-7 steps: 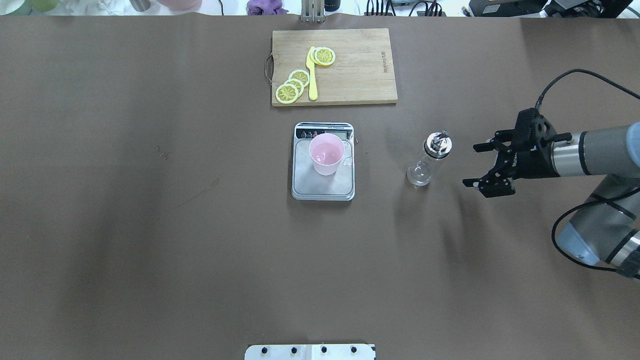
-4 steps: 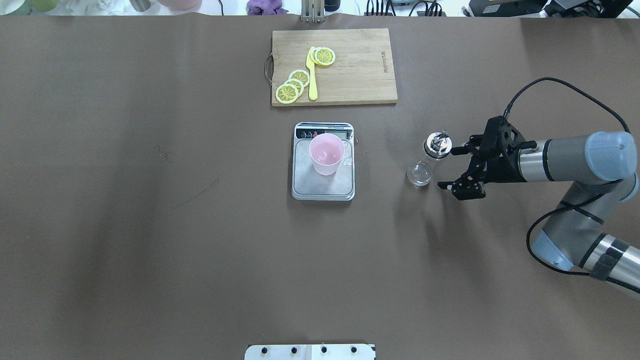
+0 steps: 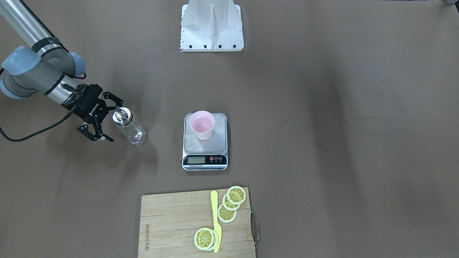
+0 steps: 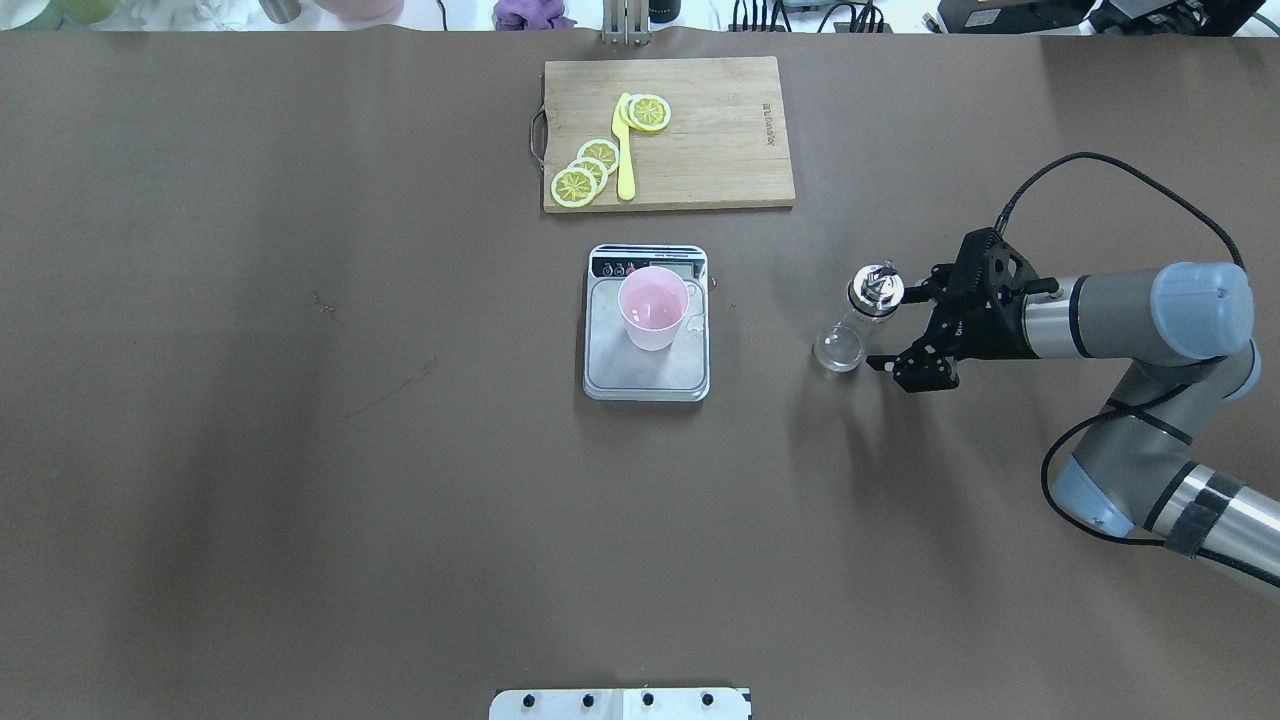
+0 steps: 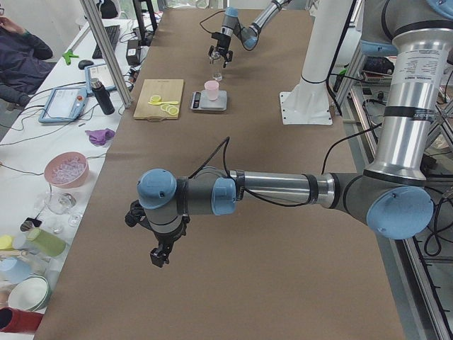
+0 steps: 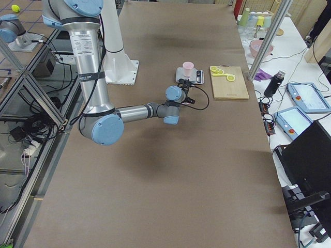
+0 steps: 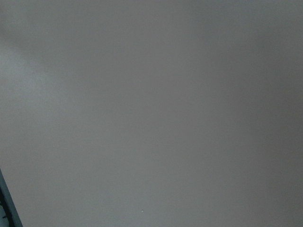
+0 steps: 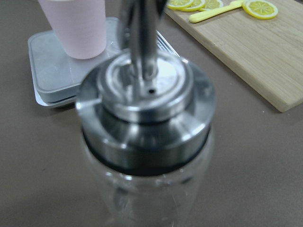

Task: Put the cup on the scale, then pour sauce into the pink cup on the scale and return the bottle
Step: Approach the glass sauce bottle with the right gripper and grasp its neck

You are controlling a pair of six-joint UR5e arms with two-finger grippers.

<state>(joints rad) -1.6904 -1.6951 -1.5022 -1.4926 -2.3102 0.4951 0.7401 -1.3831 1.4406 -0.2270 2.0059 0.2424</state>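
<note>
The bottle (image 4: 860,320) stands upright on the table (image 4: 300,450), to the right of the scale (image 4: 646,378) and well apart from it. The cup (image 4: 652,308) sits on the far half of the scale's steel platform. The right arm (image 4: 1120,315) reaches in from the right with its forearm nearly level, and the right gripper (image 4: 888,331) points left at the bottle. Its jaws are spread wide, one finger just beside the metal cap and the other at the same height. The left gripper (image 5: 161,253) hangs low over bare table at the left end, and its jaw state cannot be told. A cutting board (image 4: 700,130) with lemon slices (image 4: 585,172) lies beyond the scale. One second earlier the right gripper was well right of the bottle. It has since moved leftward, while the bottle, cup and scale are unmoved.
</note>
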